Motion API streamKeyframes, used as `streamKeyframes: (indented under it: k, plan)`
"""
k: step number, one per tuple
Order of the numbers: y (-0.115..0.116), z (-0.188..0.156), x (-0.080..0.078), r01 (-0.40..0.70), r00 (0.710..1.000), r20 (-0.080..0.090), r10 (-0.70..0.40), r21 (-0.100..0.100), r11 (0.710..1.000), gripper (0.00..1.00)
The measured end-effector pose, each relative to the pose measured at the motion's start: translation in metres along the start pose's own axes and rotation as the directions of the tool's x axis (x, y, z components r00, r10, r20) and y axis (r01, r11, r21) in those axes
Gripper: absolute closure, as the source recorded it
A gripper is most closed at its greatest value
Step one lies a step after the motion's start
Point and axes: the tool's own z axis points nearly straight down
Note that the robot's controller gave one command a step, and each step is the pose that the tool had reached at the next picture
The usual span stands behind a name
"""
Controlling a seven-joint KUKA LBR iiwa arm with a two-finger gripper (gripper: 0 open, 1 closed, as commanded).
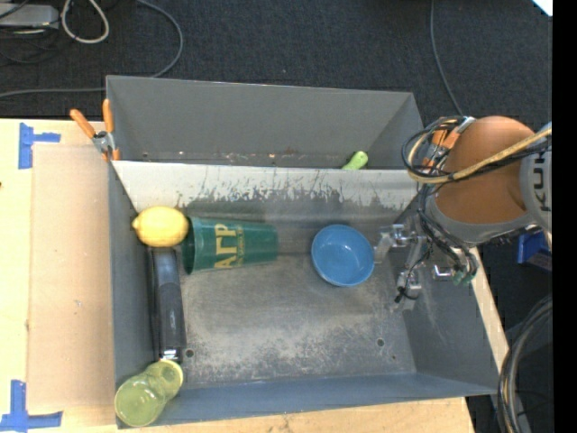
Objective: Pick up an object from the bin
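My gripper (400,267) hangs at the bin's right side, close to the right wall. It is open, with nothing between its fingers. Just to its left a small round blue bowl (343,255) sits upright on the floor, a short gap away from the fingertips. Further left, a dark green cup (230,244) with pale lettering lies on its side, its mouth turned to the left.
A yellow lemon (161,227) rests against the cup's mouth at the left wall. Below it a long black object (168,307) runs down to a see-through yellow-green cup or bottle in the front left corner. A small lime-green piece (354,161) sits at the back wall.
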Motion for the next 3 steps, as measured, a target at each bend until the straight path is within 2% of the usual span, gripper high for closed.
streamKeyframes:
  k: [1, 2, 3]
  plan:
    - [0.000, 0.000, 0.000, 0.000, 1.000, 0.000, 0.000, 0.000, 1.000, 0.00]
    - [0.030, 0.062, -0.011, -0.002, 1.000, -0.007, 0.002, -0.003, 1.000, 0.00]
    - [0.005, 0.065, -0.021, -0.005, 1.000, 0.008, 0.005, 0.002, 1.000, 0.00]
